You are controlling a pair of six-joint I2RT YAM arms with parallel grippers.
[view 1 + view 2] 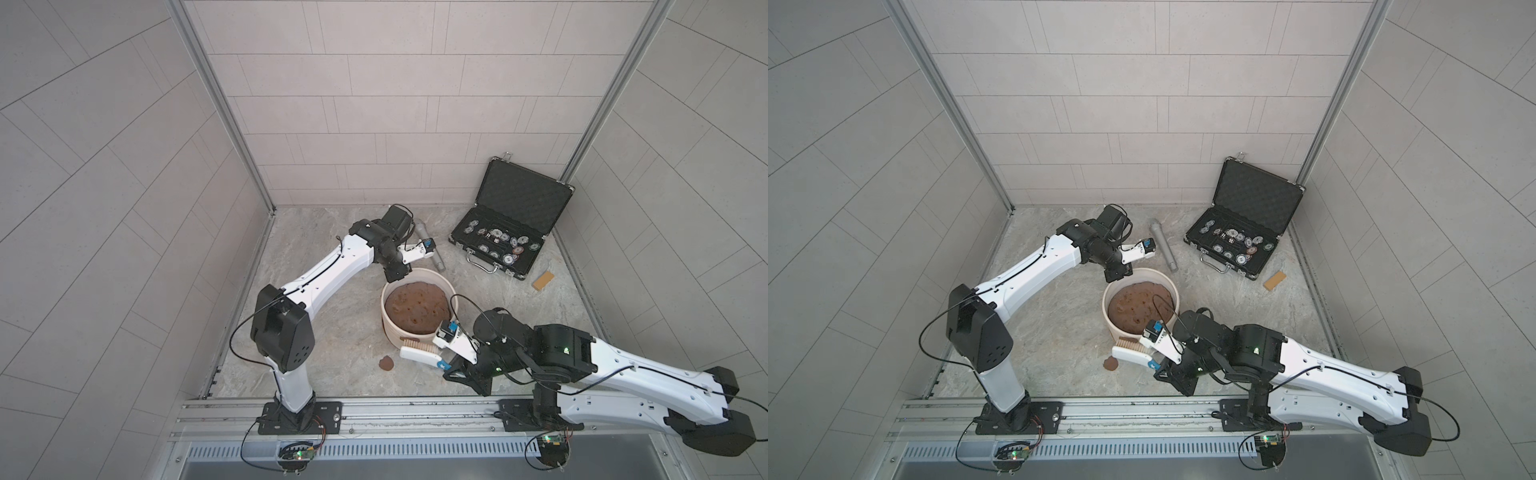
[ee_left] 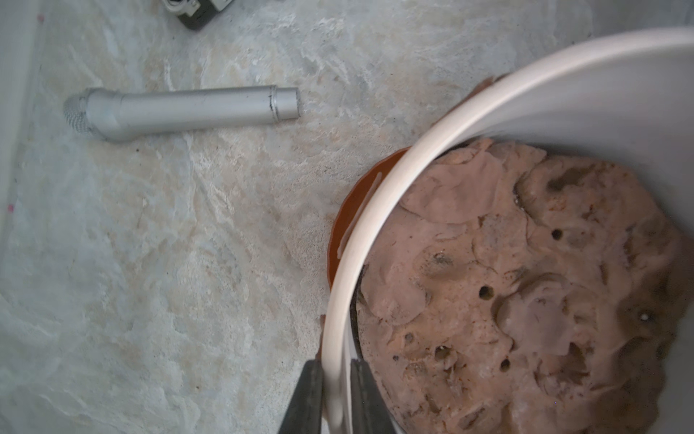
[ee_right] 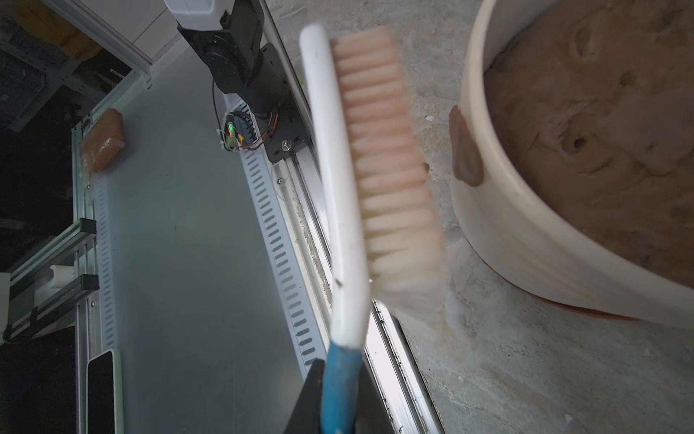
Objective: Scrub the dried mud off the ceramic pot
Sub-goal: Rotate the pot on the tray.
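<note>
The cream ceramic pot [image 1: 399, 332] [image 1: 1121, 328] stands mid-floor on a brown saucer, filled with a lumpy brown soil mound [image 1: 415, 307]. A patch of dried mud [image 3: 465, 150] clings to its outer wall [image 3: 525, 225]. Another lies on the floor [image 1: 385, 363] [image 1: 1111, 363]. My left gripper [image 1: 397, 274] [image 2: 336, 379] straddles the far rim [image 2: 375, 210], one finger on each side; I cannot tell whether they press it. My right gripper [image 1: 442, 351] [image 3: 340, 398] is shut on the blue handle of a white scrub brush [image 1: 419, 353] [image 3: 338, 188]. The bristles face the pot's near wall, just short of it.
A silver microphone [image 1: 432, 253] [image 2: 187, 109] lies behind the pot. An open black case of poker chips [image 1: 511, 232] sits at the back right, with a tan block [image 1: 543, 280] beside it. Tiled walls close in three sides and a metal rail [image 1: 374, 407] runs along the front.
</note>
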